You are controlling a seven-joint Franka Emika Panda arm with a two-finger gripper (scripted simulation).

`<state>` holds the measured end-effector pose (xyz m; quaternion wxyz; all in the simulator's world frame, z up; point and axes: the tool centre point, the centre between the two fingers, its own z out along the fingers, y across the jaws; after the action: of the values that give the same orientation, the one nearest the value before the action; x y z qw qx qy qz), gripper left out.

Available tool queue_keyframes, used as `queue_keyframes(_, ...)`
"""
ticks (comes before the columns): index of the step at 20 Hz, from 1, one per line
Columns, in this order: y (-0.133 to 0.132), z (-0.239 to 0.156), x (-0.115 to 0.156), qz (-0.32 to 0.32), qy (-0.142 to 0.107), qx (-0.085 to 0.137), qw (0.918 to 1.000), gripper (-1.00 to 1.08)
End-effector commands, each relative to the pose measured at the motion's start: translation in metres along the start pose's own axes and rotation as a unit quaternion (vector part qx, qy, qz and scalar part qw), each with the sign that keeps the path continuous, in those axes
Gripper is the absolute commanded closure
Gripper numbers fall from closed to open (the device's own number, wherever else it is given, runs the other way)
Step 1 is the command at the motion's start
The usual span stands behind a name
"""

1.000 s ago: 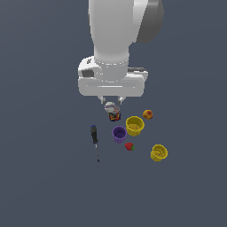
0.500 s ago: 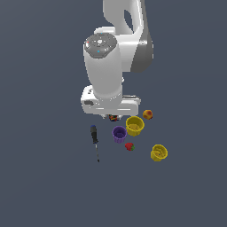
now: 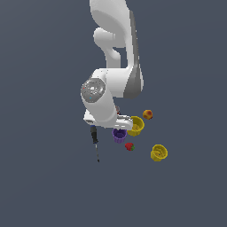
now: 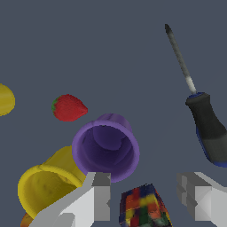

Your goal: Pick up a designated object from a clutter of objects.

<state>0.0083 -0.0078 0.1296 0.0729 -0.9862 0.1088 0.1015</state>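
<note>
With the jaws of the gripper (image 4: 144, 195) spread and empty, the purple cup (image 4: 105, 146) stands upright just ahead of them beside a yellow cup (image 4: 44, 186); likely light, rigid and ribbed, so grip across the rim wall.

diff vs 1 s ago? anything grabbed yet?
The arm has swung down and tilted, bringing the hand low beside the purple cup. Nothing is grabbed: in the wrist view the fingers are apart, with the small multicoloured cube between them and the cup just ahead. The yellow cups, orange, strawberry and screwdriver have not moved.
</note>
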Motion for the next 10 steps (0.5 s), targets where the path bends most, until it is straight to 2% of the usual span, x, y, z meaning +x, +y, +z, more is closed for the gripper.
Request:
queue_keyframes(1, 0.003, 0.015, 0.001, 0.01, -0.008, 0.006, 0.9999, -0.2)
queue_keyframes(10, 0.006, 0.03, 0.001, 0.019, -0.017, 0.011, 0.9996, -0.2)
